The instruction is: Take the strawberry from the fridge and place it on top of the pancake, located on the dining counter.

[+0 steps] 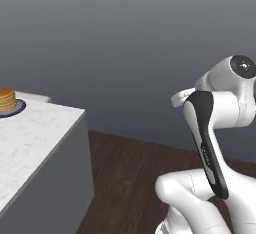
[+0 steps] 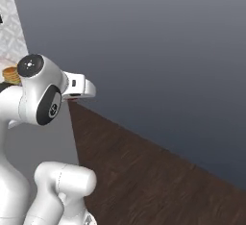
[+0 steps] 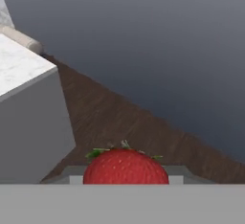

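- End effector (image 3: 125, 180) at the bottom of the hand view pinches the strawberry (image 3: 126, 166); its red body and green leafy cap sit right at the lower edge, fingertips hidden beside it.
- Strawberry hangs over the dark wooden floor (image 3: 119, 117), off the desk and apart from its corner.
- White marble-patterned desk (image 1: 35, 133) with a grey base stands at the left of the left base view; its corner also shows at the left of the hand view.
- Pancake (image 1: 7, 98), a golden-tan stack on a small dark blue plate (image 1: 19, 108), rests on the desk's far part, well apart from the strawberry.
- Right base view shows the pancake stack just behind the arm's white shoulder.
- Plain grey wall (image 2: 158, 51) rises behind the floor.
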Controlling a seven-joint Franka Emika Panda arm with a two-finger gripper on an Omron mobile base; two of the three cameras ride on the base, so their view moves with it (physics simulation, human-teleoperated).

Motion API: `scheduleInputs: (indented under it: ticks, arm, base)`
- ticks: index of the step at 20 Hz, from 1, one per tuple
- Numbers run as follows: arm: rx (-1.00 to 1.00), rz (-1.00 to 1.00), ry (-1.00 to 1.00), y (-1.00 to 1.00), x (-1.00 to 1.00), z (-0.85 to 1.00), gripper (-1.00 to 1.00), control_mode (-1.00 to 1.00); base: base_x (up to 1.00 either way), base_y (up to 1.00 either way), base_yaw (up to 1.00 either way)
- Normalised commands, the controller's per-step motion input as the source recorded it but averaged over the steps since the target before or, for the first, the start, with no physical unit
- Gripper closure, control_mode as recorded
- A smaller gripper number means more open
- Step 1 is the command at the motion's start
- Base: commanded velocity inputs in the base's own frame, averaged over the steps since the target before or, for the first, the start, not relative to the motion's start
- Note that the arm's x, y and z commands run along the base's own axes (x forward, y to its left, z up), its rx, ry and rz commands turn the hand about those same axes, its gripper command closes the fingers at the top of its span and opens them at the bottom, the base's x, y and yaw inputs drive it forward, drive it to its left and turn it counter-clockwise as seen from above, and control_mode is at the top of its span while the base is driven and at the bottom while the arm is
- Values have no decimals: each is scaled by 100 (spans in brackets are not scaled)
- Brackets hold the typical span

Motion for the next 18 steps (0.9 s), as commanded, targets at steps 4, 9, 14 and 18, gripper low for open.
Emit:
scheduleInputs:
  ticks: [4, 9, 14, 18]
  arm:
    - [0, 0, 0, 0, 0, 0, 100, 100]
    - [0, 0, 0, 0, 0, 0, 100, 100]
    - [0, 0, 0, 0, 0, 0, 100, 100]
    - [0, 0, 0, 0, 0, 0, 100, 100]
  base:
    - [82, -41, 36]
    - [60, -57, 39]
    - [48, -53, 43]
    - [39, -44, 49]
